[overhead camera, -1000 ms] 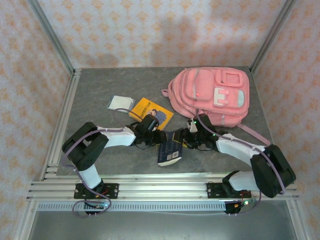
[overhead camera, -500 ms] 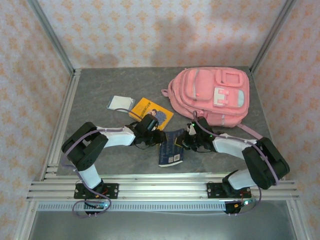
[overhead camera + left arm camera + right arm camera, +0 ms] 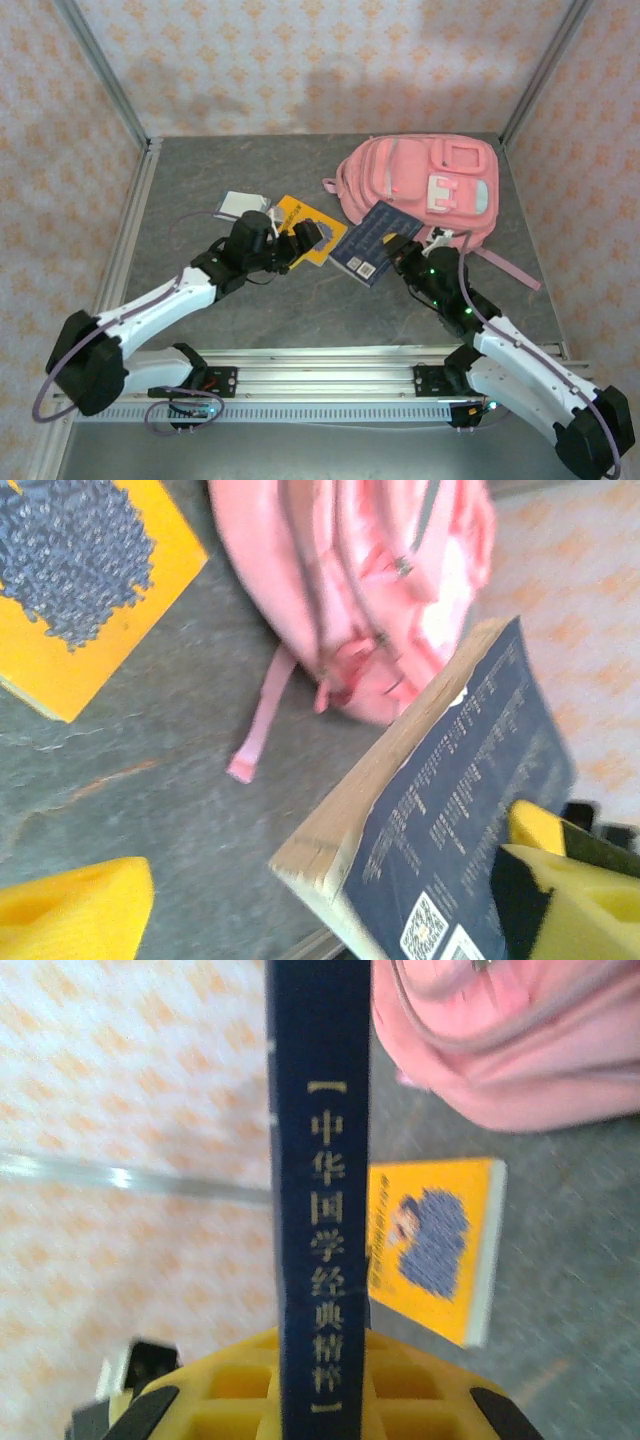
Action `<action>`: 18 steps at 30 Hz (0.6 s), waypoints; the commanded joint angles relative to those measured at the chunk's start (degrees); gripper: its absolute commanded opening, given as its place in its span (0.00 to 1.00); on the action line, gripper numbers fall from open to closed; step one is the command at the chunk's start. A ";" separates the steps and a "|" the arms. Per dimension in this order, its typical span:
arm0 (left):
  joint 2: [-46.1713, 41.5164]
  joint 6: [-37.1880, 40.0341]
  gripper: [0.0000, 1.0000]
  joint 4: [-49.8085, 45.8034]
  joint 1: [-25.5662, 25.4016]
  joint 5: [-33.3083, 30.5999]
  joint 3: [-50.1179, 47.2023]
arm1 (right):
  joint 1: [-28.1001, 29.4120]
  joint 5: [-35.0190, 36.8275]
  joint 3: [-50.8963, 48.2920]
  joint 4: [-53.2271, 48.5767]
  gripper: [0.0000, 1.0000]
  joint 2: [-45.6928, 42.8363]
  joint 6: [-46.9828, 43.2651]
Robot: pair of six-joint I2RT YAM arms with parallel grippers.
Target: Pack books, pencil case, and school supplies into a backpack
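Books first: one dark navy book (image 3: 372, 240) is up off the desk (image 3: 200, 180), clamped by the right claw (image 3: 400, 250). From that arm's wrist camera you look straight along the spine, gold characters running down it, with the yellow pads (image 3: 220, 1390) pressed to either side of the cover at the near end. So that claw is clenched on the navy book. Seen from above, the book sits tilted, and its far corner overlaps the near left edge of the pink backpack (image 3: 420, 185); I cannot tell whether the two are touching.

A yellow book (image 3: 440, 1260) with a dark cartoon figure lies flat on the desk, just left of the navy one and close to the backpack's lower left corner. The left claw (image 3: 298, 243) hangs over its near edge. From the left wrist view its yellow fingers (image 3: 70, 910) stand wide apart, released, gripping nothing.

Beyond the left arm, a small pale flat packet (image 3: 238, 204) rests on the desk beside the yellow book.

The backpack lies flat toward the back right of the desk, front side up, white clasp and pale blue patch showing. One pink strap (image 3: 505, 265) trails off toward the right edge.
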 commanded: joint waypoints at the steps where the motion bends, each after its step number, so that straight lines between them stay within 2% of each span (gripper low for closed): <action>1: -3.40 -9.34 0.94 3.86 -1.65 -5.28 -2.82 | 0.75 9.57 1.14 6.96 0.00 -0.34 8.33; 6: -3.99 -13.72 0.96 11.55 -5.82 -8.63 -3.08 | 2.67 10.16 4.48 11.13 0.00 2.75 10.53; 10: -3.96 -14.39 0.96 14.54 -11.00 -15.16 -2.43 | 4.25 11.09 6.34 14.00 0.00 5.62 12.56; 14: -3.52 -16.11 0.91 19.32 -15.40 -22.77 -3.41 | 6.21 10.60 7.72 18.45 0.00 9.31 14.32; 18: -1.56 -17.03 0.86 22.81 -16.81 -25.59 -2.74 | 8.89 11.79 9.03 19.87 0.00 11.06 13.99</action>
